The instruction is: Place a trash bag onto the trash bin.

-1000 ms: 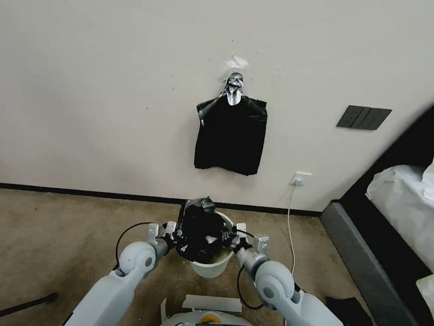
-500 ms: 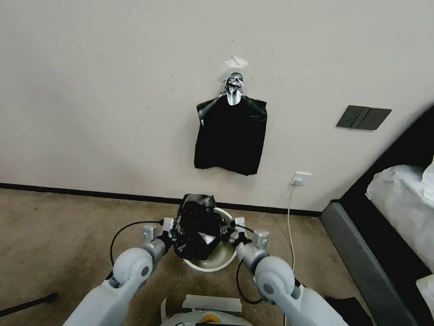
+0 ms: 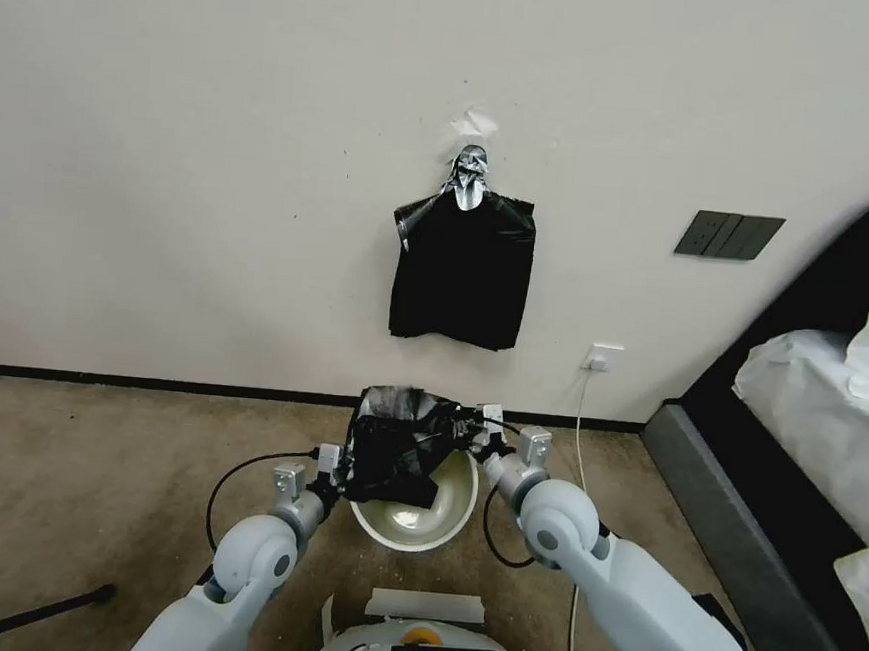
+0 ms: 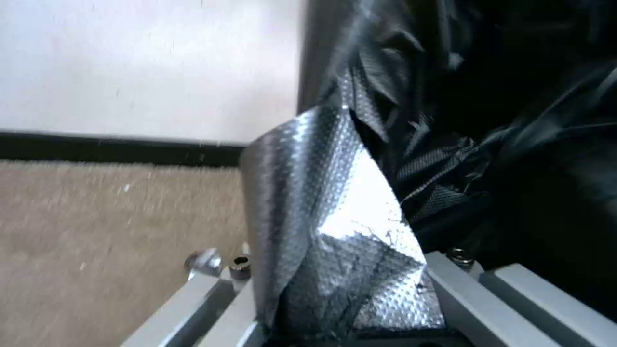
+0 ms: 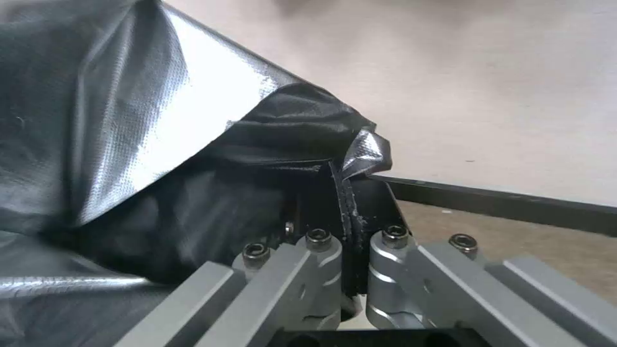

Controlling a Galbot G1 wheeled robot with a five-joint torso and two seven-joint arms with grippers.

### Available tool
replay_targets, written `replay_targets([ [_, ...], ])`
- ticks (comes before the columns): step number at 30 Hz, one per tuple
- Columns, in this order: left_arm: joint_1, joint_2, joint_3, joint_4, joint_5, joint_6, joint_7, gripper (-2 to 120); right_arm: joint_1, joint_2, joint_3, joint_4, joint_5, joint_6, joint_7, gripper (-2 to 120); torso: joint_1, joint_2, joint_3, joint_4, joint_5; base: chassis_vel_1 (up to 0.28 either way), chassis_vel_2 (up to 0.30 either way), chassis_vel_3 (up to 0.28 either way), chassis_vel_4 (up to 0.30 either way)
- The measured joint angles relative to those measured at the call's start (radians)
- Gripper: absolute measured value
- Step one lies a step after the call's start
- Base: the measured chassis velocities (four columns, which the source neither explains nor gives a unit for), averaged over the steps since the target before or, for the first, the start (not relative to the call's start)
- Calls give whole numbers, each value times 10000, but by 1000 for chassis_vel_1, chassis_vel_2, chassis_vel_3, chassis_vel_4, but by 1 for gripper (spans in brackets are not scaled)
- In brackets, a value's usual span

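Note:
The glossy black trash bag (image 3: 400, 448) hangs stretched between my two grippers, above the far left part of the trash bin (image 3: 458, 516). The off-white bin stands on the carpet in front of me, and its inside shows below the bag. My left gripper (image 3: 335, 463) is shut on the bag's left edge. My right gripper (image 3: 476, 431) is higher and nearer the wall, shut on the right edge. In the left wrist view the crinkled trash bag (image 4: 385, 193) covers the pads. In the right wrist view the pads (image 5: 350, 217) pinch a fold of the trash bag (image 5: 193, 159).
A taped bundle of black bags (image 3: 462, 268) hangs on the wall above the bin. A bed (image 3: 819, 416) fills the right side. A white cable (image 3: 580, 447) runs down from a socket (image 3: 603, 357). A flat black piece (image 3: 722, 629) lies on the carpet to the right.
Both grippers have moved up with the bag, the right one also towards the wall. The bag is spread wider and has lifted off the bin's opening, so the bin's inside now shows.

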Motion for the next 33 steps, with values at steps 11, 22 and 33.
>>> replay_targets([
  [11,328,-182,-135,142,-1377,-1679,1284,1,-402,-1398,-109,-67,-259,-363,-723,0,0,0,0,-1,3,0,0,0,0],
  [22,258,-546,-240,-65,-3172,-1688,934,3,-1144,-1684,121,100,-983,-445,-1749,0,0,0,0,1,2,0,0,0,0],
  [33,-14,-964,24,-209,-2800,-1267,-1234,3,-2270,-1251,381,453,-2727,461,-2393,0,0,0,0,1,0,0,0,0,0],
])
